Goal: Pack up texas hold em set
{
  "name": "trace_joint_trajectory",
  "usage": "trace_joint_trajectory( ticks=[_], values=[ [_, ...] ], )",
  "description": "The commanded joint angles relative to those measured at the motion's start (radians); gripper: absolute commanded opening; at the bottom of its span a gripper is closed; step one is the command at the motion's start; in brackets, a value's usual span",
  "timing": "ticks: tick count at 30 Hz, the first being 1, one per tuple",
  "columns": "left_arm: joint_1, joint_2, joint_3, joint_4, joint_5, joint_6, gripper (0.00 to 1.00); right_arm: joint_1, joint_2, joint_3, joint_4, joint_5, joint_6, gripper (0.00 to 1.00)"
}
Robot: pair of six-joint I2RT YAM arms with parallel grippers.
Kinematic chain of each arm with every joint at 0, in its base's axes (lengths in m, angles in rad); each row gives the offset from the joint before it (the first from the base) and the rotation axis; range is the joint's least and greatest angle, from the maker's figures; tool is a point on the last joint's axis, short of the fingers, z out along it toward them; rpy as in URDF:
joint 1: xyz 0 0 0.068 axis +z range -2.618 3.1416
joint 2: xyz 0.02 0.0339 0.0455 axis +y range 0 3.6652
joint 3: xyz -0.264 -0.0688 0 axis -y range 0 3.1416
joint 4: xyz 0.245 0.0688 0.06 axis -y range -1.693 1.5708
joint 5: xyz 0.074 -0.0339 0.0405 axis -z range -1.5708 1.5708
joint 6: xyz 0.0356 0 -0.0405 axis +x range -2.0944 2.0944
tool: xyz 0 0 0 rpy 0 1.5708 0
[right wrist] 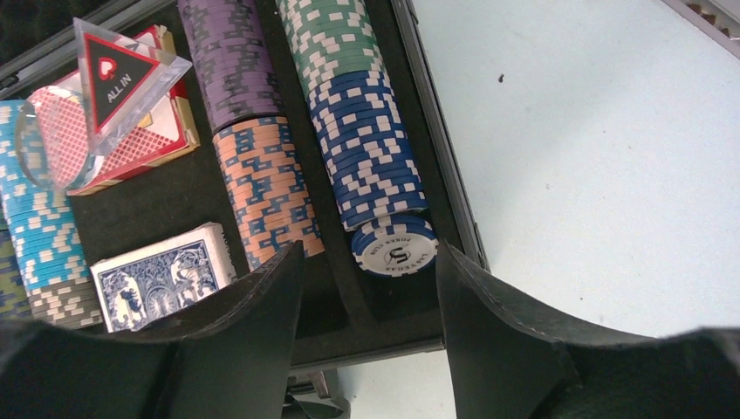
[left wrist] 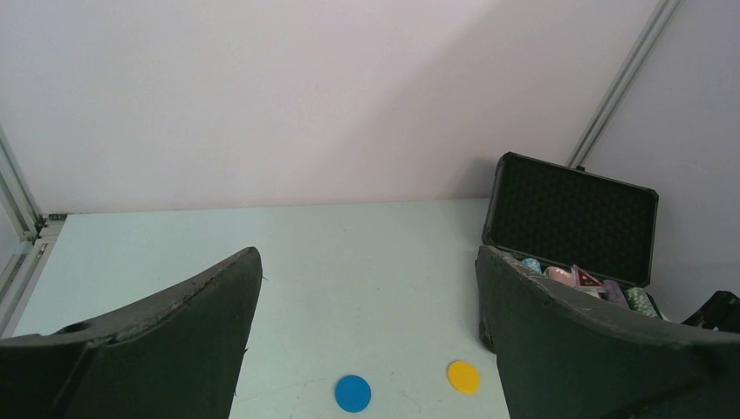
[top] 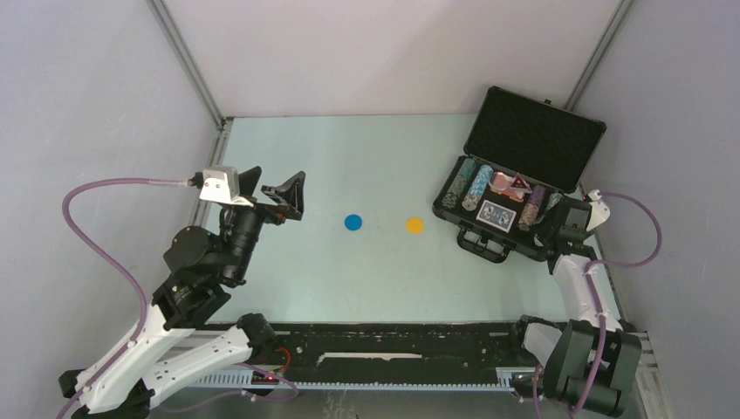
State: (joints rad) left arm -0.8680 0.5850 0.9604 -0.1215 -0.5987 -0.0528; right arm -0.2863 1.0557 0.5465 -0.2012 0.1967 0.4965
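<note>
Briefcase (top: 534,131) just beneath right end effector (right wrist: 368,255)

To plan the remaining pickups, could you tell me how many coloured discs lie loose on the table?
2. The blue disc lies near the middle of the table; the yellow disc lies between it and the open case. Others could be hidden behind the arms.

blue disc (top: 352,222), yellow disc (top: 414,224); lid (top: 534,138) maybe dimpled
</note>
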Motion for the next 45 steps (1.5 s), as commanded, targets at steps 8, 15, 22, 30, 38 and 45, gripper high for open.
trace_joint_trajectory(
  ticks=[8,15,22,30,38,45],
  values=[
    [0.007,-0.002,-0.006,0.013,0.014,-0.018,0.98,-0.111,-0.032,0.030,-0.119,-0.150,0.005,0.28],
    [0.007,-0.001,-0.007,0.013,0.014,-0.018,0.98,-0.122,0.067,0.030,-0.099,-0.176,0.029,0.14],
    [0.007,0.001,-0.008,0.013,0.010,-0.016,0.98,-0.132,0.113,0.025,-0.005,-0.173,0.025,0.13],
    [0.007,0.008,-0.006,0.013,0.011,-0.015,0.98,-0.136,0.111,0.033,-0.003,-0.186,-0.009,0.28],
    [0.007,0.012,-0.006,0.013,0.014,-0.015,0.98,-0.136,-0.023,0.063,-0.133,-0.237,-0.042,0.38],
    [0.007,0.028,-0.006,0.010,0.020,-0.015,0.98,-0.059,-0.146,0.121,-0.210,-0.324,-0.157,0.63]
  ],
)
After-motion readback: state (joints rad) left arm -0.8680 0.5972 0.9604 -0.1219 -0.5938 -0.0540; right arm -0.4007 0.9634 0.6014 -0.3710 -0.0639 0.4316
